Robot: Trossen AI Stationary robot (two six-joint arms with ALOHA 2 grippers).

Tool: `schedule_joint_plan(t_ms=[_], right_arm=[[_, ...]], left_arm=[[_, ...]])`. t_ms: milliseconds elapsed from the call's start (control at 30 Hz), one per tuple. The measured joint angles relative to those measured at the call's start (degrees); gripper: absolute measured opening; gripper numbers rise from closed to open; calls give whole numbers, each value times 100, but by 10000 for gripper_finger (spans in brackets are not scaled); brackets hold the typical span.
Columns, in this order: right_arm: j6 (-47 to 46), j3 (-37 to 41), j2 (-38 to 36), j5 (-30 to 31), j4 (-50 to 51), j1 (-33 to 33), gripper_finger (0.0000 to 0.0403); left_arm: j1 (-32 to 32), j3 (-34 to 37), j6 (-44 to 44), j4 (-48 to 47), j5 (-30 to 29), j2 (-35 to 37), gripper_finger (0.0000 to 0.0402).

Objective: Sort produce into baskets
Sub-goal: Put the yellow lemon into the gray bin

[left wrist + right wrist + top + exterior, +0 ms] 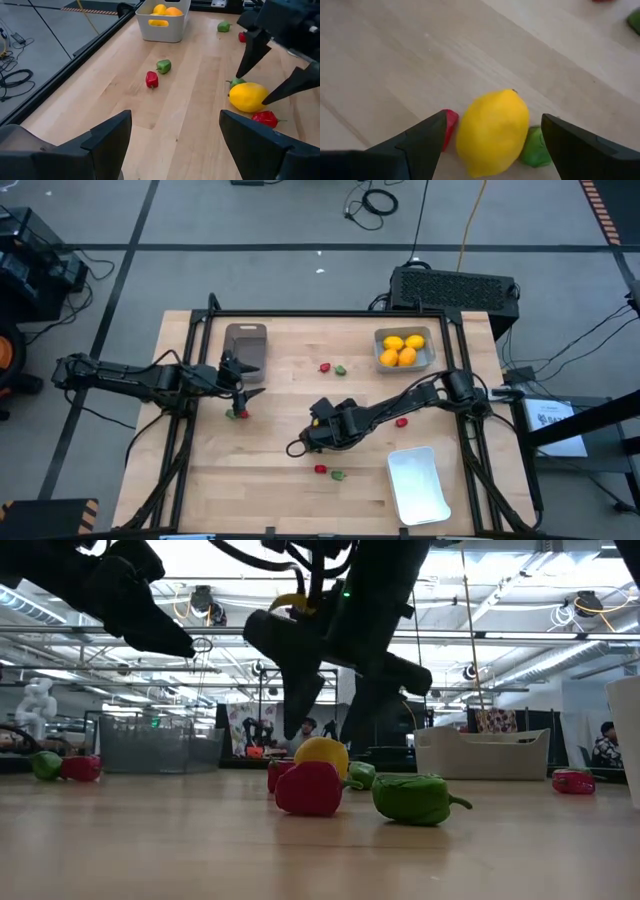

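**Lemon framed between spread fingers, right arm nearest**

The wooden surface (280, 480) carries three baskets: the white one (418, 483) at the near right, the light grey-blue one (404, 350) at the far right, and the brown-grey one (246, 345) at the far left.

The right end effector (490, 137) hangs over the middle of the surface with its fingers spread wide and nothing between them yet. The lemon (492, 131) lies directly ahead of it and below, centred in the gap, so the coming move looks like a straight descent. The lemon's long axis runs roughly along the direction the fingers point, so they would close across its narrow width. The left end effector (175, 140), also wide open and empty, waits over the left side of the surface, well apart from the lemon; the right arm is plainly nearer.

Counting: four citrus fruits (402, 348) sit in the grey-blue basket, and one lemon is loose. Loose on the surface are five red pieces and four green pieces, mostly in pairs. One red piece (449, 125) and one green piece (536, 146) lie just beside the lemon, a likely nuisance when the fingers close.
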State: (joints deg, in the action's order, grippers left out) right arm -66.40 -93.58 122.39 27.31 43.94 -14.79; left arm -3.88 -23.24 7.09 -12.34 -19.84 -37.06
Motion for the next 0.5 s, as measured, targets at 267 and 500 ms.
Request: schedule_joint_plan(t_ms=[267,500], right_arm=[[-760,-11,11,339,92,-107,314],[-1104,-11,93,465,83,-169,314]], left_arm=[[-2,0,-2,-15,0,0,309],[-2,0,2,-13,2,-1,309]])
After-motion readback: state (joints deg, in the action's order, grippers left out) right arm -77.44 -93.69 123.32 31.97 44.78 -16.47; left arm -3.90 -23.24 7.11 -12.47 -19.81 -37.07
